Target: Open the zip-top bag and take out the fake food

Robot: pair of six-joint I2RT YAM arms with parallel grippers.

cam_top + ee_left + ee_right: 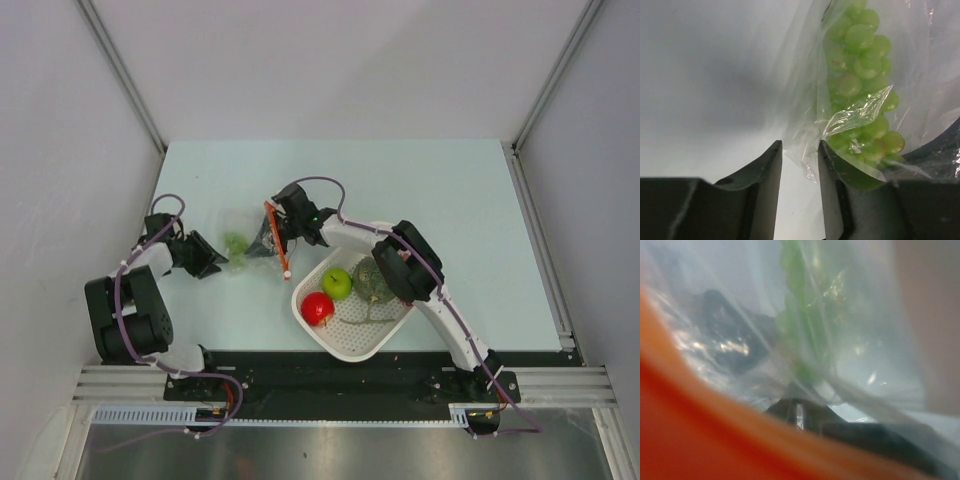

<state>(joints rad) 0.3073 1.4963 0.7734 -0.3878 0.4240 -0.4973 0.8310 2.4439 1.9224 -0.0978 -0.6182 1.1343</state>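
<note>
One each: bag (258,243), basket (350,350), apple (337,283), red fruit (318,308), grapes (236,243), perhaps leaf (372,283).

Right wrist view: zip strip (700,435) an unfocused orange smear; right gripper (284,226) partly visible through blurred zip-top bag (865,340). Left wrist view: grape bunch (860,85) cropped at top.

Clear zip-top bag (246,228) holds green grapes (860,85); green apple (336,283), red fruit (317,308) lie outside.

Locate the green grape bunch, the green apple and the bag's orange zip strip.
green grape bunch (860,75), left wrist view, middle grapes
green apple (337,284), top external view, its top
orange zip strip (280,255), top external view, lower half
</note>
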